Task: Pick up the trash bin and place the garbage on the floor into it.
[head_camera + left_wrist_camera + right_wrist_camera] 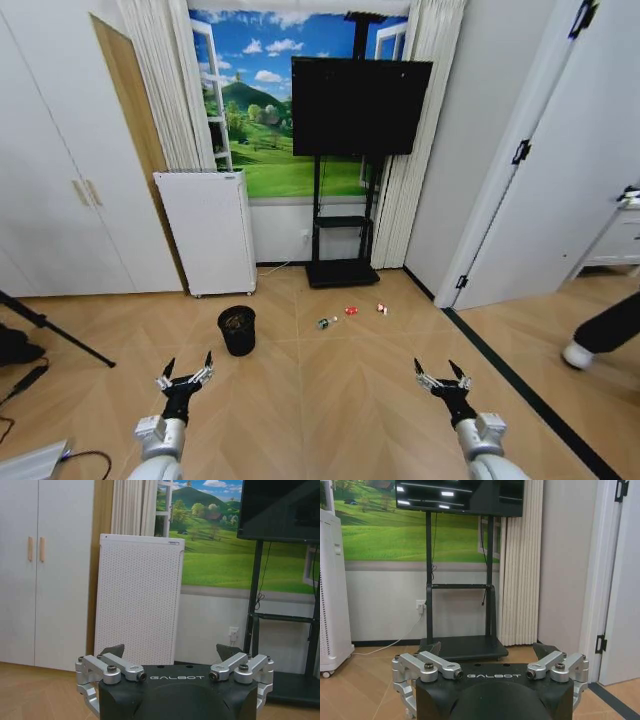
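Basically nothing was held: left gripper [188, 369] and right gripper [441, 376] hovered low with fingers wide. Trash bin [237, 330] stood on the floor near the white appliance [207, 230]; garbage [351, 311] lay beside it. Risk: thin rim slipping, bin tipping.

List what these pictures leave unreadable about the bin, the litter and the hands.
- Trash bin: contents lost in its dark interior, head view.
- Garbage: pieces too small to identify, head view.
- Left hand, right hand: open; fingertips partly behind their own linkages in both wrist views.
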Controlling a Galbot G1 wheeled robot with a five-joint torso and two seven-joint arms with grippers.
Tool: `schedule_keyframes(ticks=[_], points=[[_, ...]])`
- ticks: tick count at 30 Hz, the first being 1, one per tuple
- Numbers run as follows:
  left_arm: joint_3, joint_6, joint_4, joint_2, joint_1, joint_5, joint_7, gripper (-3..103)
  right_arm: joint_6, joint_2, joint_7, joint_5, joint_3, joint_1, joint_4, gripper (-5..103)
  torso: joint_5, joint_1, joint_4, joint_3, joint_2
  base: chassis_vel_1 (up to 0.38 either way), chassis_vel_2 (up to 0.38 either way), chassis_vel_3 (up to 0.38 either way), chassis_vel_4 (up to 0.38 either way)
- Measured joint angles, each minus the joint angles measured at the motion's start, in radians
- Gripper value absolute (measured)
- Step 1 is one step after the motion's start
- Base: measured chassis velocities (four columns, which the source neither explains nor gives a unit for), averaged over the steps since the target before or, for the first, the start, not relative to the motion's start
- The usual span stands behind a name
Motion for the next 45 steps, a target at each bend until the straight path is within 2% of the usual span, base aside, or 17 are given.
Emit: schedule_keyframes(ticks=[3, 7, 8, 11, 13, 17, 18, 21, 26, 27, 34, 45], points=[[0.000, -0.002, 0.000, 0.000, 0.003, 0.000, 0.001, 100, 0.000, 0.000, 0.000, 0.000, 0.000, -0.001, 0.000, 100, -0.0007, 0.000, -0.0005, 0.000, 0.000, -0.348, 0.344, 0.364, -0.340], [0.002, -0.008, 0.000, -0.001, 0.009, 0.006, 0.006, 100, 0.001, 0.000, 0.000, 0.000, -0.001, 0.000, 0.000, 100, -0.0002, 0.000, 0.0001, 0.000, 0.000, -0.352, 0.375, 0.373, -0.363], [0.002, -0.009, 0.001, -0.002, 0.009, 0.007, 0.006, 100, 0.001, 0.000, 0.000, 0.000, -0.001, 0.000, 0.000, 100, -0.0007, 0.000, -0.0005, 0.000, 0.000, -0.350, 0.404, 0.383, -0.363], [0.003, -0.009, 0.003, -0.004, 0.009, 0.008, 0.006, 100, 0.002, 0.000, 0.000, 0.000, -0.003, 0.002, -0.001, 100, 0.0003, 0.000, 0.0001, 0.000, 0.000, -0.365, 0.395, 0.370, -0.379], [0.003, -0.009, 0.004, -0.003, 0.007, 0.008, 0.006, 100, 0.003, 0.000, 0.000, 0.000, -0.003, 0.005, -0.002, 100, -0.0009, 0.000, -0.0003, 0.000, 0.000, -0.353, 0.355, 0.374, -0.355], [0.002, -0.009, 0.005, -0.003, 0.005, 0.008, 0.006, 100, 0.003, -0.001, -0.001, 0.000, -0.004, 0.007, -0.005, 100, 0.0005, 0.000, -0.0002, 0.000, 0.000, -0.346, 0.346, 0.350, -0.354], [0.002, -0.009, 0.007, -0.003, 0.004, 0.008, 0.005, 100, 0.004, -0.001, -0.001, 0.000, -0.004, 0.008, -0.006, 100, -0.0008, 0.000, -0.0003, 0.000, 0.000, -0.331, 0.354, 0.360, -0.339], [0.002, -0.009, 0.008, -0.003, 0.003, 0.008, 0.005, 100, 0.006, 0.000, -0.001, 0.000, -0.004, 0.009, -0.009, 100, 0.0005, 0.000, -0.0001, 0.000, 0.000, -0.331, 0.348, 0.343, -0.345], [0.002, -0.009, 0.010, -0.003, 0.003, 0.008, 0.005, 100, 0.009, 0.000, -0.002, -0.001, -0.004, 0.009, -0.011, 100, -0.0006, 0.000, -0.0003, 0.000, 0.000, -0.346, 0.358, 0.356, -0.345], [0.002, -0.009, 0.011, -0.002, 0.003, 0.008, 0.005, 100, 0.011, 0.000, -0.002, -0.001, -0.004, 0.009, -0.012, 100, 0.0004, 0.000, -0.0002, 0.000, 0.000, -0.377, 0.359, 0.347, -0.375], [0.002, -0.008, 0.012, -0.002, 0.000, 0.008, 0.005, 100, 0.017, 0.001, -0.002, -0.002, -0.004, 0.012, -0.016, 100, -0.0001, 0.000, 0.0000, 0.000, 0.000, -0.371, 0.360, 0.356, -0.355], [0.005, 0.011, 0.016, -0.003, -0.006, -0.002, -0.020, 100, 0.106, 0.003, 0.017, -0.023, -0.022, 0.030, -0.039, 100, -0.0001, 0.001, -0.0003, 0.000, 0.000, -0.315, 0.305, 0.289, -0.281]])
